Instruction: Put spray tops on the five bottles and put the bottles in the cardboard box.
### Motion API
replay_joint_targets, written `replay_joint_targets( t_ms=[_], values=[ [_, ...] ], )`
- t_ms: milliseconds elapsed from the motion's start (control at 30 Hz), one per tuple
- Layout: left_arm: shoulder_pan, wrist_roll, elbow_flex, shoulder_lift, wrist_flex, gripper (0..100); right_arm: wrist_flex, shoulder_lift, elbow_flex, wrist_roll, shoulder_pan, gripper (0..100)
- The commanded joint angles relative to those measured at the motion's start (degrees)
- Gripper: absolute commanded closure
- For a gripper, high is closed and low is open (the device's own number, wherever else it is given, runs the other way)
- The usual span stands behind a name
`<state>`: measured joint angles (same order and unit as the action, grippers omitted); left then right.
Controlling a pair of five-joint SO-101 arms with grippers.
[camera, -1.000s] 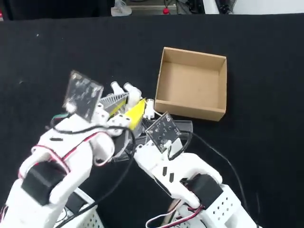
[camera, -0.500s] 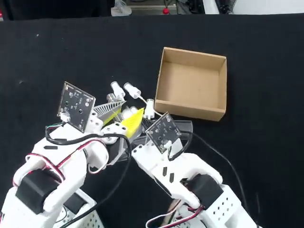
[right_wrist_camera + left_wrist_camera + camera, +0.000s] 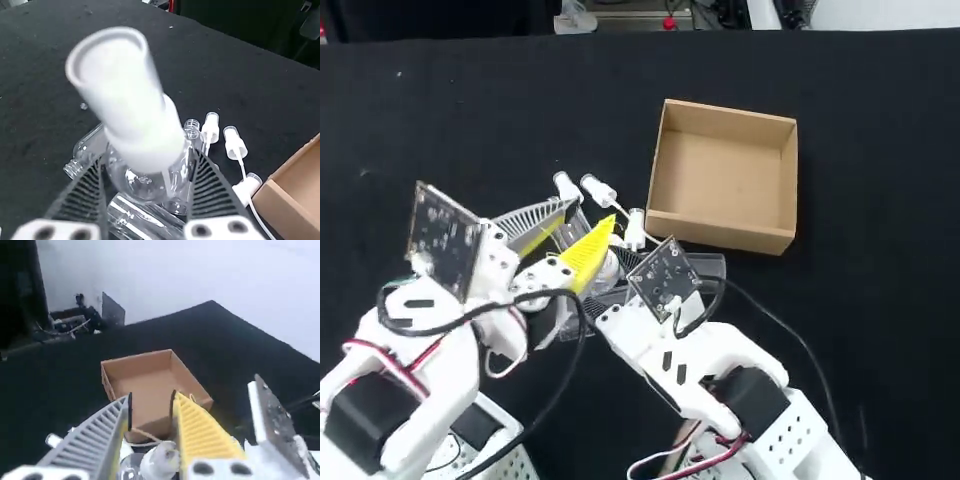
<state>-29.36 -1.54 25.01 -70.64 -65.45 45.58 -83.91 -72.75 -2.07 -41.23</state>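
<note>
- High view: the cardboard box (image 3: pixel 725 175) stands open on the black table (image 3: pixel 880 320). Three loose spray tops (image 3: pixel 598 190) lie near its left wall. The left gripper (image 3: pixel 590 212) hangs over them, its grey and yellow fingers spread apart, just beside the right arm (image 3: pixel 700 370).
- Left wrist view: a white spray top (image 3: pixel 160 458) sits between the parted fingers of the left gripper (image 3: pixel 151 400), low near their base. The cardboard box (image 3: pixel 150 382) lies beyond the fingertips.
- Right wrist view: the right gripper (image 3: pixel 150 167) is clamped on a clear bottle (image 3: pixel 150 182) with the spray top (image 3: pixel 125 95) on its neck. Other bottles (image 3: pixel 82 157) lie on the table beneath.
</note>
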Motion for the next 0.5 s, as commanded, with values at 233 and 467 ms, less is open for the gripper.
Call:
replay_joint_targets(
  t_ms=[233, 467],
  values=[
    [15.6, 4.1, -1.3, 0.0, -4.7, 85, -1.0, -0.7, 3.0, 0.2, 1.3, 97.4],
    [37.7, 9.2, 3.9, -0.1, -5.4, 85, 9.9, -0.1, 14.2, 0.2, 15.2, 97.4]
  ],
)
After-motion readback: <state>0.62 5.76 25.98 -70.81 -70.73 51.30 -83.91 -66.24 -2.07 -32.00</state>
